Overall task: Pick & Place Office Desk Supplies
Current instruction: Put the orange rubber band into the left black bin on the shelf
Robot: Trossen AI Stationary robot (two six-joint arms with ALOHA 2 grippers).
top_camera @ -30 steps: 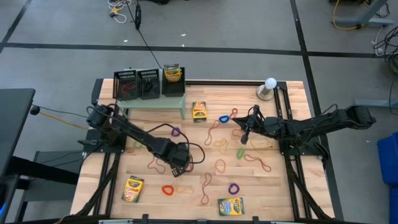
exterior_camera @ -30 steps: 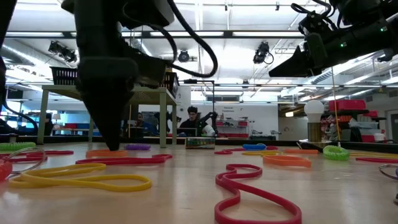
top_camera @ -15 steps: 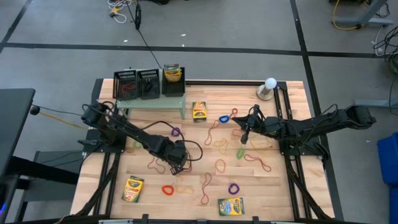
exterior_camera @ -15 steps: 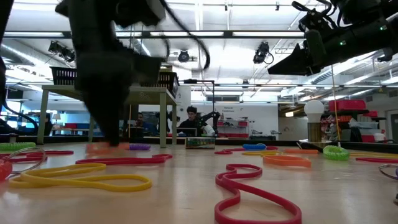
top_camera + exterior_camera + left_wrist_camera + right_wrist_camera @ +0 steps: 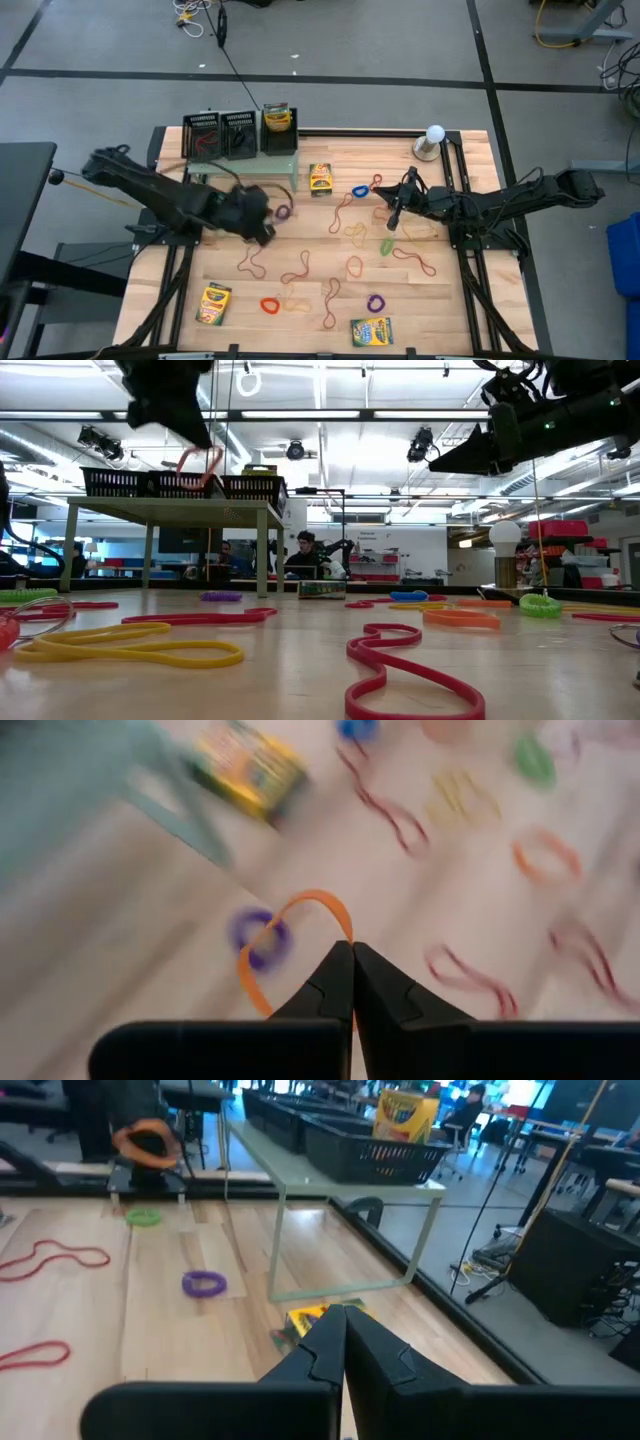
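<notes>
My left gripper point(image 5: 268, 228) hangs above the table's left middle, shut on an orange rubber band point(image 5: 285, 925). The low view shows that band point(image 5: 200, 460) high in the air. My right gripper point(image 5: 393, 222) waits shut over the right middle, holding nothing. Many rubber bands lie flat on the wood, among them a purple one point(image 5: 283, 212) and a red one point(image 5: 268, 304). Three crayon boxes point(image 5: 320, 178) point(image 5: 213, 303) point(image 5: 371, 331) lie flat on the table. Black mesh trays point(image 5: 222, 134) stand on the pale green stand point(image 5: 245, 160). My left gripper pinches the orange rubber band at one spot of its loop point(image 5: 343, 925) between its two fingertips. The fingers slant downward. The rest of the loop stands out past the fingertips, slack and lifted clear of the table.
A white globe on a grey base point(image 5: 432, 140) stands at the far right corner. The third tray point(image 5: 279, 130) holds a crayon box. The stand's legs and the dark arm frames along both table sides limit room. Loose bands cover the middle.
My left gripper has risen from the table's middle and swung toward the far left, toward the stand, tipping less steeply. The orange rubber band, which lay on the table under it, now hangs from its fingertips, clear of the wood.
</notes>
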